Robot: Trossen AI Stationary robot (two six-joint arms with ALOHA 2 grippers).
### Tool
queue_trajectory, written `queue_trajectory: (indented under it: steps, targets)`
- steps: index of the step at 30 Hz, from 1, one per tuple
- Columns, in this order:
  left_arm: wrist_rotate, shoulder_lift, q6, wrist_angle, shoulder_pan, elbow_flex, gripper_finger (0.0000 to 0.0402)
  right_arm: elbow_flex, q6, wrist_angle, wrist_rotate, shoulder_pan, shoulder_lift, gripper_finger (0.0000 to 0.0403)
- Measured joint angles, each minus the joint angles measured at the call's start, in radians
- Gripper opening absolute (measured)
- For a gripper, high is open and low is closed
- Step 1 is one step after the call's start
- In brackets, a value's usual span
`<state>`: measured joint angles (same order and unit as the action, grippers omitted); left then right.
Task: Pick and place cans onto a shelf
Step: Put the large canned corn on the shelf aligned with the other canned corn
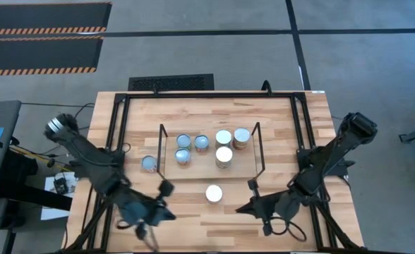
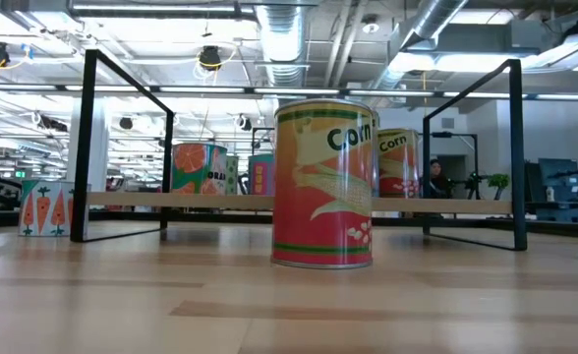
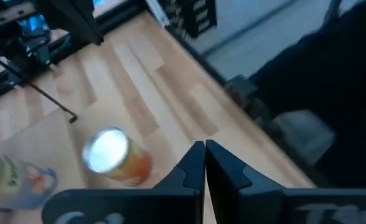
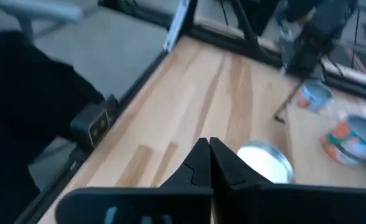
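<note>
The right end effector (image 1: 252,185) has its fingers together and holds nothing; it hangs well above the near part of the counter (image 1: 278,120). The corn can (image 1: 214,193) stands free just to its left, between the two arms and in front of the shelf (image 1: 244,171), so I judge it is next to be picked. The left end effector (image 1: 166,188) is also pressed together and empty, near the can's other side. Six cans stand on the shelf; a small can (image 1: 149,164) waits outside its left edge.

Grey floor (image 1: 214,49) (hazard-striped mats (image 1: 41,35) nearby), ceiling ducts (image 2: 289,39) overhead.
</note>
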<state>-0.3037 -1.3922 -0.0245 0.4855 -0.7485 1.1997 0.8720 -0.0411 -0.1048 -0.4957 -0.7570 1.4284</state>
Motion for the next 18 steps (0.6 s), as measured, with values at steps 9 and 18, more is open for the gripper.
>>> queue_trajectory:
  steps: [9, 18]
  targets:
    - [-0.116, 0.379, 0.096, -0.276, -0.094, -0.399, 0.0002, -0.125, 0.05, -0.315, 0.101, 0.061, 0.0, 0.0005]
    - [-0.07, 0.673, 0.055, -0.407, -0.005, -0.645, 0.0001, -0.123, 0.015, -0.317, 0.121, 0.101, 0.0, 0.0006]
